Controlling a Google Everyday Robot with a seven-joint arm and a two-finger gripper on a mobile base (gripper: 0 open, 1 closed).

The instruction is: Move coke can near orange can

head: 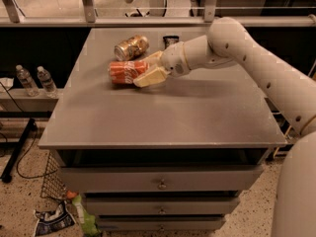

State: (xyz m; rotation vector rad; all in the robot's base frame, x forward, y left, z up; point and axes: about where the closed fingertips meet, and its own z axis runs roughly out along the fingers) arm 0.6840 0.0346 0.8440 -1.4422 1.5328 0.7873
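Observation:
The coke can (126, 71), red-orange with white script, lies on its side on the grey table (163, 117), left of centre. My gripper (149, 69) reaches in from the right and its cream fingers (152, 76) are closed around the can's right end. The orange can (131, 47), golden and shiny, lies on its side just behind the coke can, a short gap away, toward the table's far edge.
A small dark object (171, 40) lies at the table's far edge, behind my wrist. The table has drawers (162, 181) below its front edge. Two water bottles (37, 80) stand on a low shelf at the left. Litter lies on the floor (54, 216).

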